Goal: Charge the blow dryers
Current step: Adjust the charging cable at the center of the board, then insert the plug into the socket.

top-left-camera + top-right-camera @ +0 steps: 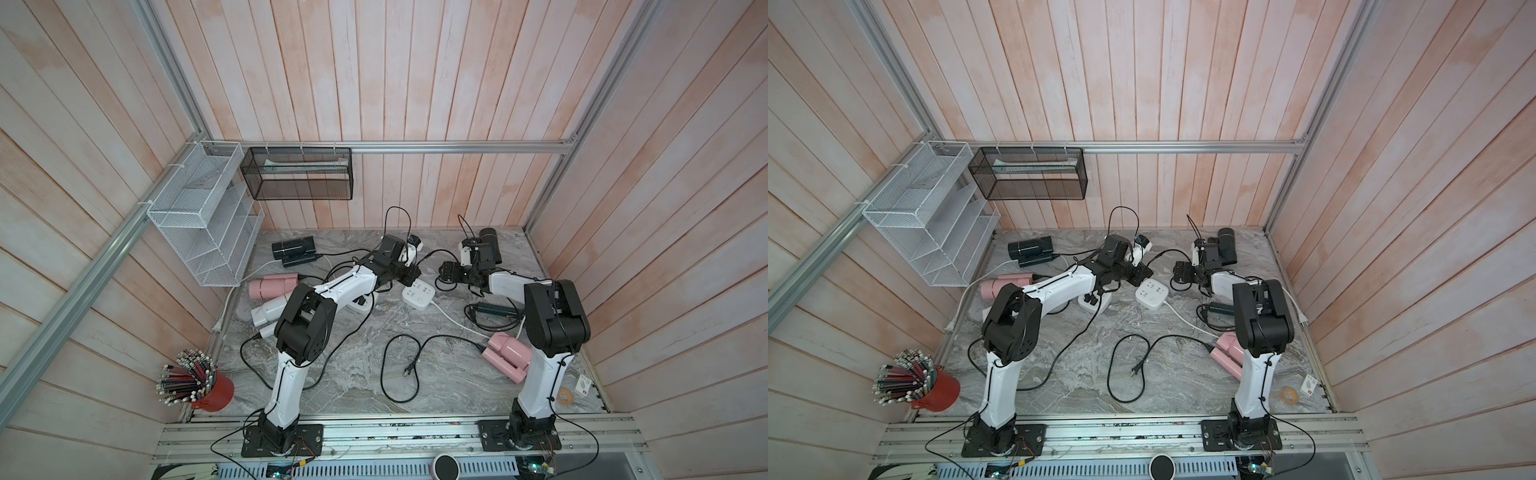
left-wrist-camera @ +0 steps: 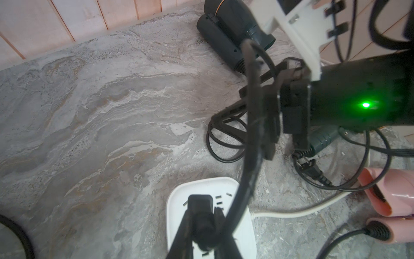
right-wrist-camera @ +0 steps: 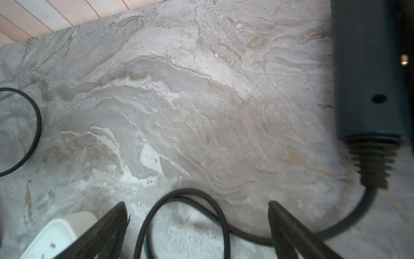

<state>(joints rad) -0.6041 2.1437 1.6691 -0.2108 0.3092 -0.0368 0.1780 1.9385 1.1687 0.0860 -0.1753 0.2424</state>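
Pencils (image 1: 185, 376) packed the red cup (image 1: 218, 397) at the table's near left corner, tips fanned outward. At the near right corner a tape roll (image 1: 565, 397) lay just beside a small card (image 1: 585, 384). Farther in, a loose plug (image 1: 409, 371) rested on the marble table (image 1: 353, 386), its looped black cord running to a pink dryer (image 1: 505, 357) that lay against the right arm. Past that, a dark dryer (image 1: 492, 308) lay partly behind the same arm. On the left side, 2 dryers lay side by side, partly hidden by the left arm: a grey dryer (image 1: 268, 311) and, behind it, a second pink dryer (image 1: 270, 286).

At mid-table sat a white strip (image 1: 419, 294) in the open and a second strip (image 1: 359, 306) under the left forearm. The left gripper (image 2: 201, 215) was clamped on a black plug (image 2: 199, 201) held at the open strip's sockets; whether its prongs were seated could not be told. The right gripper (image 3: 197, 204), near that strip, had its fingers wide apart, with a cord (image 3: 188, 192) lying loose between them.

Near the back wall lay a left black dryer (image 1: 293, 248) and a right black dryer (image 1: 489, 241). On the walls hung a tiered white rack (image 1: 199, 224) and a black basket (image 1: 297, 187). A pale long item (image 1: 303, 166) lay inside the basket, too dim to identify.
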